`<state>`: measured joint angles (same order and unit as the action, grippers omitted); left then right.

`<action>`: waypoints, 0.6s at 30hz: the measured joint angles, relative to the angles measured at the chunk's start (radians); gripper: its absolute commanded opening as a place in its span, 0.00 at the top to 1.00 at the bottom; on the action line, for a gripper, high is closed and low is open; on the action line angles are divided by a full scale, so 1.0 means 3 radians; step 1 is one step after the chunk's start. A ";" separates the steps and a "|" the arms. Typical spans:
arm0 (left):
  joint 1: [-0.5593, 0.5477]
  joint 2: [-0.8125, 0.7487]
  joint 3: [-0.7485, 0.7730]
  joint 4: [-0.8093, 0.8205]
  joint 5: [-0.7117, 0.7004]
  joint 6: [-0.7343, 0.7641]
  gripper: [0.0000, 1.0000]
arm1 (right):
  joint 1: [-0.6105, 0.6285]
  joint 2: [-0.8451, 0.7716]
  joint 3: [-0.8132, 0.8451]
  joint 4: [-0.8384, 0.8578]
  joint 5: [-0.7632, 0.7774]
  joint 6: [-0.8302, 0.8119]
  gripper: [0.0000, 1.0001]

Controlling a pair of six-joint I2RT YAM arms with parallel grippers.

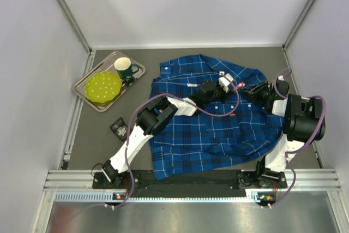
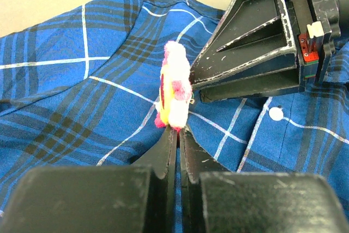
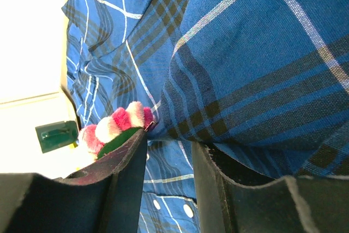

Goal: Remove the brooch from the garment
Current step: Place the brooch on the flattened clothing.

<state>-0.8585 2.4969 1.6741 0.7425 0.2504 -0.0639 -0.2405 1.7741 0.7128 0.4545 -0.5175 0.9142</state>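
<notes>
A large blue and dark-navy plaid cotton shirt (image 1: 212, 135) with thin white lines lies flat on the grey tabletop (image 1: 103, 145). It covers the middle and the right part, and its collar points to the right edge. A small fluffy brooch (image 2: 174, 88) in pink, white and yellow stands upright on the shirt, on the far right part of the cloth, not far under the collar. In the right wrist view a green part shows on its underside.

The left gripper (image 2: 178, 135) reaches over the shirt from the near left corner. Its two fingers are pressed together with no gap, and their tips touch the lower edge of the brooch. I cannot tell if they pinch the brooch itself or only the cloth under it.

The right gripper (image 3: 170, 143) comes from the right edge and meets the brooch from the other side. Its fingers stand apart, with plaid cloth in the gap. One finger lies against the brooch and the other rests on the shirt. A white button (image 2: 276, 114) is near it.

At the far left corner stands a metal tray (image 1: 86, 95). It carries a yellow-green plate (image 1: 103, 87) and a dark green mug (image 1: 125, 69). A small black object (image 1: 118, 127) lies near the left edge, between the tray and the near edge.
</notes>
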 measured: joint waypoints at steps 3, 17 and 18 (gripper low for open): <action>-0.0003 0.0000 -0.0011 0.0025 0.0000 0.0017 1.00 | 0.0000 0.0000 0.0000 0.0008 0.0000 0.0010 0.62; -0.0005 0.0000 -0.0153 0.0130 0.0003 0.0048 1.00 | -0.0042 0.0000 -0.0046 0.0028 0.0001 0.0015 0.58; -0.0008 0.0000 -0.0153 0.0128 0.0004 0.0062 1.00 | -0.0045 -0.0001 -0.0048 0.0029 0.0001 0.0013 0.54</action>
<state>-0.8608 2.4969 1.6283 0.7811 0.2516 -0.0452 -0.2539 1.7737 0.6983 0.4633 -0.5171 0.9180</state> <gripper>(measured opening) 0.021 0.396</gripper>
